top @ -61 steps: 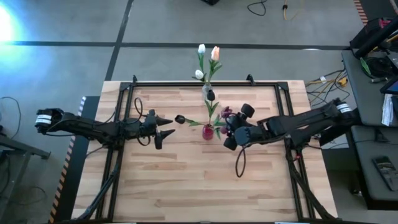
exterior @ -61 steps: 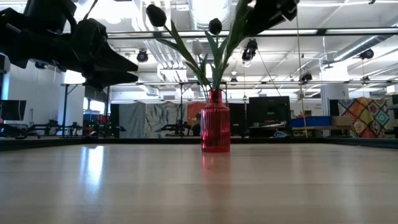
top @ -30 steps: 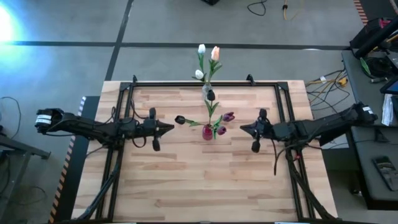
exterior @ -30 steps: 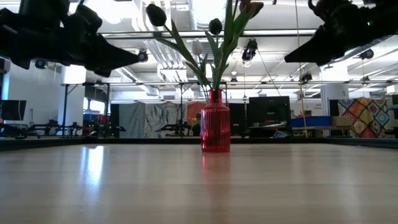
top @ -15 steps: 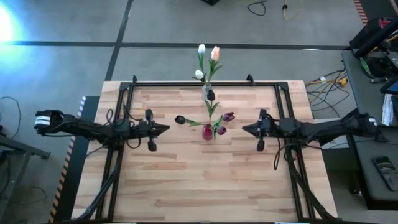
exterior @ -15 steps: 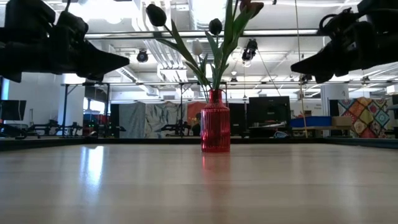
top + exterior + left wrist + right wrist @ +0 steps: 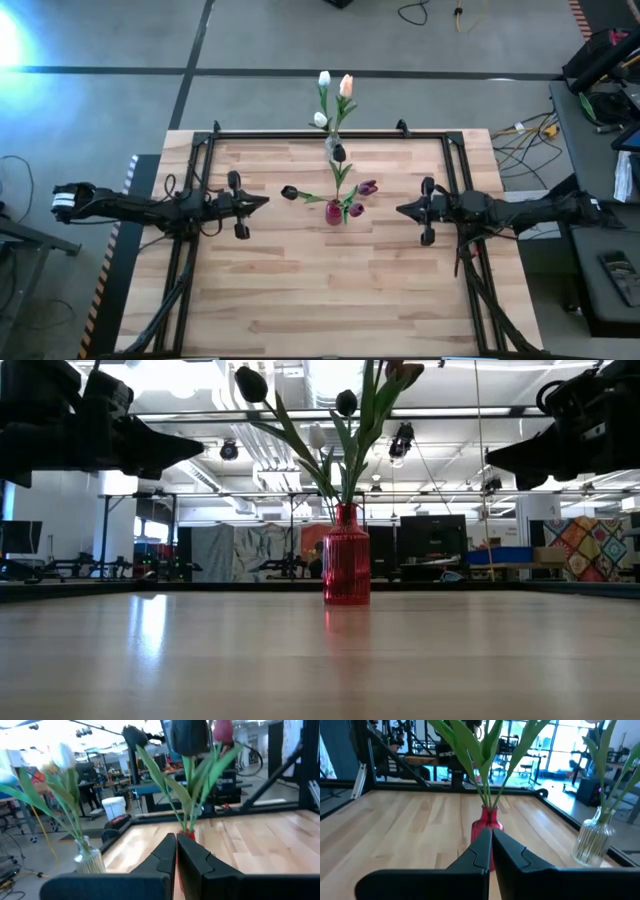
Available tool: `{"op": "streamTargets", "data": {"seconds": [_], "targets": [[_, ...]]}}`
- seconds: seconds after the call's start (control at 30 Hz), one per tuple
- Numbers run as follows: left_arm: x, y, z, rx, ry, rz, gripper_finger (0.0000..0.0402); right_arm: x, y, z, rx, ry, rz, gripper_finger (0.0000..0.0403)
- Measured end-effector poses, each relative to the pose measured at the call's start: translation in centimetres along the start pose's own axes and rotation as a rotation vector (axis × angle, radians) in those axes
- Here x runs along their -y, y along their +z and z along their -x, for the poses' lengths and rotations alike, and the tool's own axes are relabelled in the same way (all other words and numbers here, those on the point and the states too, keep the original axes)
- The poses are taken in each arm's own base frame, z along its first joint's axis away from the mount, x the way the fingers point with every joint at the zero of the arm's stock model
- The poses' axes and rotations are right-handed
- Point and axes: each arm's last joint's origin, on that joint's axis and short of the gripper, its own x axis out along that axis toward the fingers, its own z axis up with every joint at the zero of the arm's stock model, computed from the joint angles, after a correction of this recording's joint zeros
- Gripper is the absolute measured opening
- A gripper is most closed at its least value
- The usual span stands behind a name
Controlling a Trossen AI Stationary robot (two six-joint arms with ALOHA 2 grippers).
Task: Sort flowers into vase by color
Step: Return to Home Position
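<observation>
Left tool (image 7: 264, 201) hangs above the left half of the counter (image 7: 300, 300). Its fingers are pressed together with nothing between them, and its tip aims right toward the red vase (image 7: 334, 212). Right tool (image 7: 401, 209) mirrors it over the right half, likewise closed and empty, with its tip aimed left at the same vase. Both sit high off the counter and well apart from the vase.

The red vase stands upright at mid-counter and holds the dark flowers (image 7: 289, 192): two near-black heads and two maroon ones, their stems fanning out from the narrow neck. Beyond it, at the far edge, the clear vase (image 7: 331, 143) holds the pale flowers (image 7: 324, 78), two white and one peach. Every flower in view stands in a vase, so the sorting looks finished and the arms look to be parking.

If a flower needed moving, it would likely be very light, with a thin, springy stem that bends and lets the head droop or swing. The best hold is probably on bare stem below the leaves, with a narrow, gentle pinch square across it. A grip on the head or a leaf would likely slip or crush. Both vases look tall and narrow, and the clear one seems to be glass, so a stem dragged sideways through a neck could tip them. Lifting straight up would be safer.
</observation>
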Motion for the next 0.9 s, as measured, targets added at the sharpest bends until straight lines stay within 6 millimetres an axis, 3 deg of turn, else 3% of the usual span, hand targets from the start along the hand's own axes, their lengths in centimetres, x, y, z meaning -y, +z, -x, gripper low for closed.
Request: {"op": "streamTargets", "data": {"seconds": [0.5,0.9], "targets": [[-0.5,1.1,1.6,0.053,0.015,-0.003,0.0000,0.1,0.5,0.9,0.054,-0.005,0.003,0.0008],[-0.4,1.7,3.4,0.116,-0.144,0.018,0.0000,0.2,1.0,1.6,0.123,-0.011,-0.002,0.0008]]}}
